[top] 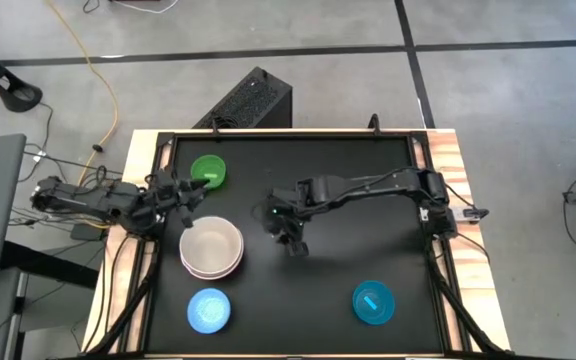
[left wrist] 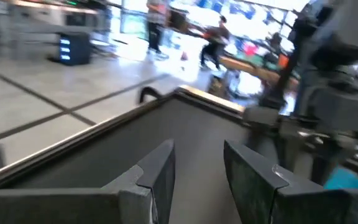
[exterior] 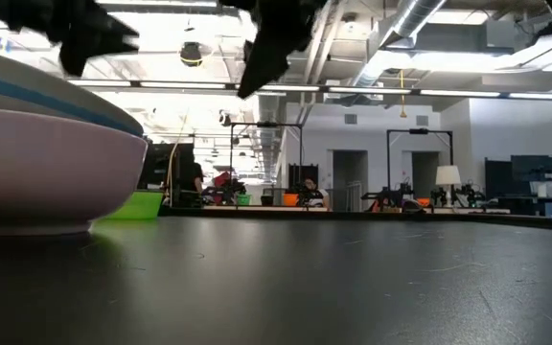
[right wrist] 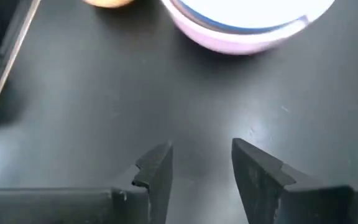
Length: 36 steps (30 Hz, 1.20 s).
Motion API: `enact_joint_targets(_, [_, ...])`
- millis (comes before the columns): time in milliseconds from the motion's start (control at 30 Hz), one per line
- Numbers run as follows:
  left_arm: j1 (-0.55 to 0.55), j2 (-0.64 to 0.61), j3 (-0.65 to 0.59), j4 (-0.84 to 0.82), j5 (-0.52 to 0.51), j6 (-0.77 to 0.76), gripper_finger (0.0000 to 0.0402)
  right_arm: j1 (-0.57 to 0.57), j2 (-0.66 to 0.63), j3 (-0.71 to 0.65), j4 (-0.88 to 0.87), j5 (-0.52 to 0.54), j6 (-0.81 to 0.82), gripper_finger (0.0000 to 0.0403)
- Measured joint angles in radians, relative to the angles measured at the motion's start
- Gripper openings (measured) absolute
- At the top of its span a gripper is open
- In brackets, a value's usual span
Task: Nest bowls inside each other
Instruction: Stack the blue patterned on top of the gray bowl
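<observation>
A stack of nested bowls (top: 211,248), pink outside with a blue rim and a white inside showing (right wrist: 241,28), rests on its base left of the table's middle. A green bowl (top: 208,171) stands behind it, a light blue bowl (top: 209,309) at the near left and a teal bowl (top: 373,302) at the near right. My left gripper (top: 190,190) hovers between the green bowl and the stack, open and empty (left wrist: 197,155). My right gripper (top: 292,244) hangs open and empty over bare table right of the stack (right wrist: 201,155).
The black table top has a raised frame (top: 288,133) around it. Bare table (top: 368,220) lies between the stack and the right edge. A black box (top: 251,100) stands on the floor behind the table. People and furniture show in the room beyond.
</observation>
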Motion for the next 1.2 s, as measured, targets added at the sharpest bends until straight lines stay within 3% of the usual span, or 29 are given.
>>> enact_joint_targets(333, [-0.190,0.455,0.376,-0.281,0.237,-0.054,0.0125,0.049,-0.016,0.000,-0.066,0.026,-0.010,0.0178])
enact_joint_targets(567, [-0.436,0.705,0.592,-0.408,0.224,-0.053,0.0125,0.057,-0.017,0.000,-0.059,0.028,0.060,0.0178])
enact_joint_targets(800, [-0.618,0.840,0.628,-0.488,0.159,-0.297,0.0125,0.137,-0.016,-0.034,-0.056,0.151,0.139,0.0178])
enact_joint_targets(1200, [-0.730,1.030,0.627,-0.500,0.356,-0.361,0.0125,0.256,-0.016,-0.071,0.040,0.320,0.307,0.0178])
